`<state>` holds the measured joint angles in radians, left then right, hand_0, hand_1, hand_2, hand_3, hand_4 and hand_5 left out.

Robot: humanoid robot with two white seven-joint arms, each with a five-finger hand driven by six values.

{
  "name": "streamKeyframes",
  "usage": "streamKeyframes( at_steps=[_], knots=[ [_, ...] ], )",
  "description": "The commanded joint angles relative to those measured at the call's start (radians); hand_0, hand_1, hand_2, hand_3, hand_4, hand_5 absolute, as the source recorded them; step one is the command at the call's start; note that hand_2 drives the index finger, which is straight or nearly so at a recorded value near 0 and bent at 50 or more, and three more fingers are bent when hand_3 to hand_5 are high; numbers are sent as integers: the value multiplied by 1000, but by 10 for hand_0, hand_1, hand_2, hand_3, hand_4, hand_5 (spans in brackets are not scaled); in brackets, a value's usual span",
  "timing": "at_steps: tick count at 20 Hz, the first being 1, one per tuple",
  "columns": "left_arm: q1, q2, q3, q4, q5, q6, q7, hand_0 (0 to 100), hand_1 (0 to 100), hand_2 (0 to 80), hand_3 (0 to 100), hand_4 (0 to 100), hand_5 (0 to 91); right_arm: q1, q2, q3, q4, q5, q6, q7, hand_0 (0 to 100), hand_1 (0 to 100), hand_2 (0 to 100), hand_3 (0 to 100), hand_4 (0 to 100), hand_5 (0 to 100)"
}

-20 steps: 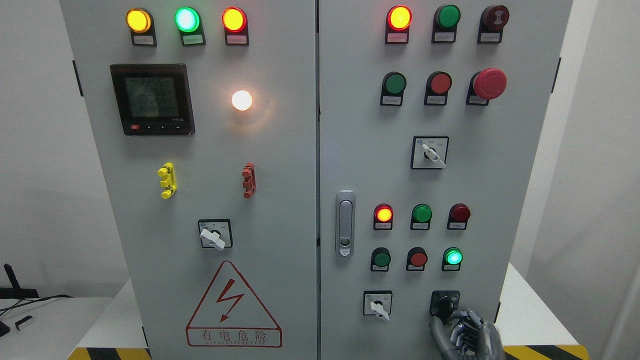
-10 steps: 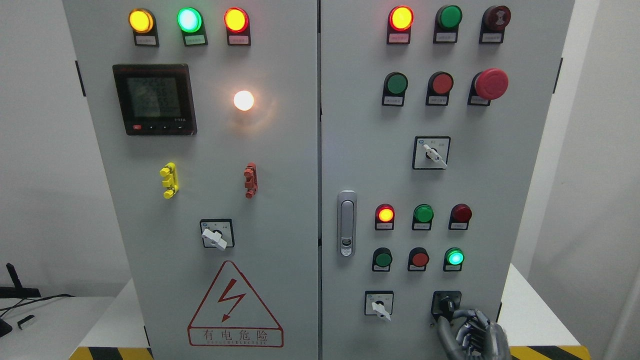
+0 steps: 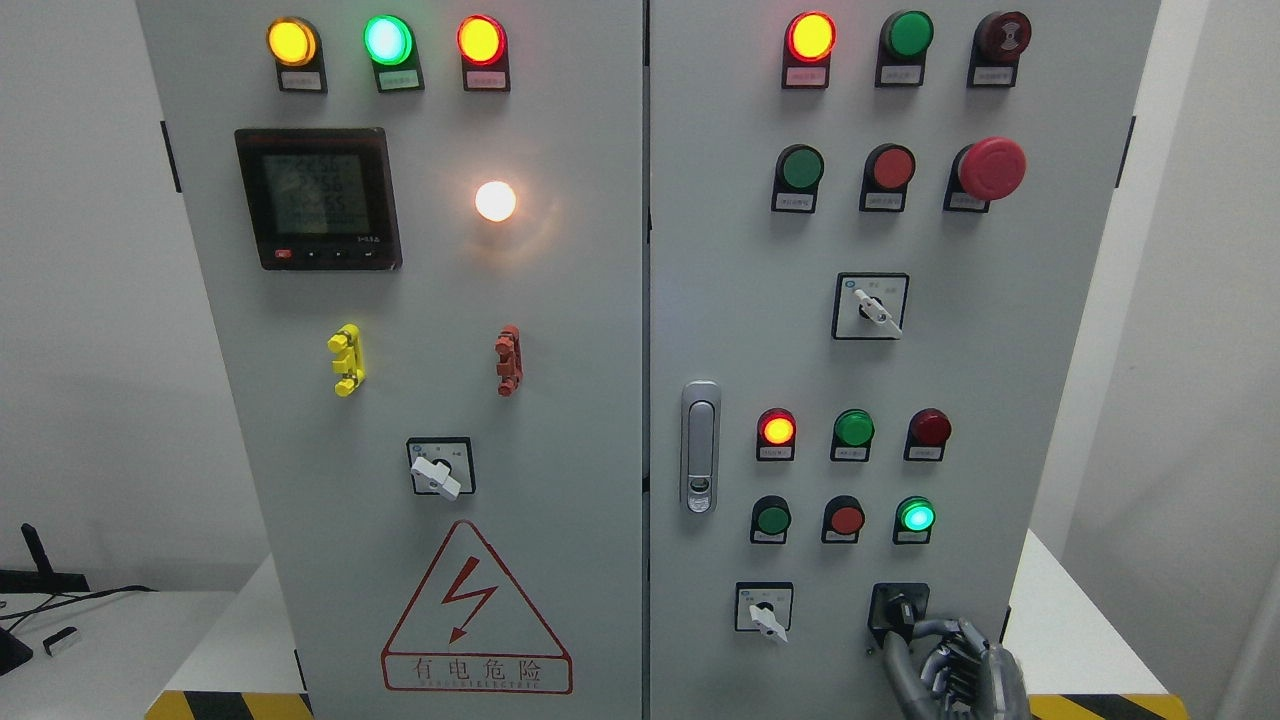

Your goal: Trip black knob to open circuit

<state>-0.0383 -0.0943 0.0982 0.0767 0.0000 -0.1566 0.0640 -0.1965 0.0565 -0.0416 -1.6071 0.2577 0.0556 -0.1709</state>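
The black knob (image 3: 897,608) sits in a black square plate at the lower right of the grey cabinet's right door (image 3: 720,330). My right hand (image 3: 948,665) comes up from the bottom edge just below and to the right of it. Its grey fingers (image 3: 925,630) are curled, with the index tip and thumb pinched on the knob's lower right edge. The palm and wrist run out of the picture. The left arm does not show.
A white selector switch (image 3: 765,610) sits left of the knob, with a lit green lamp (image 3: 916,517) and red button (image 3: 846,519) above. A door handle (image 3: 700,447) is at mid-height. Black-and-yellow floor tape (image 3: 1090,706) runs by the hand.
The whole panel has drifted a little right in the picture. The right hand has shifted slightly right and down against the knob, fingertips still on it.
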Motion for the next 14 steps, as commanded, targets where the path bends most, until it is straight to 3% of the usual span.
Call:
streamKeyframes(
  at_steps=[1, 14],
  knots=[
    [0, -1, 0, 0, 5, 0, 0, 120, 389, 0, 0, 0, 0, 3, -18, -15, -2, -1, 0, -1, 434, 702, 466, 875, 962, 1000],
    [0, -1, 0, 0, 5, 0, 0, 120, 389, 0, 0, 0, 0, 3, -20, -15, -10, -6, -7, 1, 442, 709, 458, 869, 964, 1000]
  ],
)
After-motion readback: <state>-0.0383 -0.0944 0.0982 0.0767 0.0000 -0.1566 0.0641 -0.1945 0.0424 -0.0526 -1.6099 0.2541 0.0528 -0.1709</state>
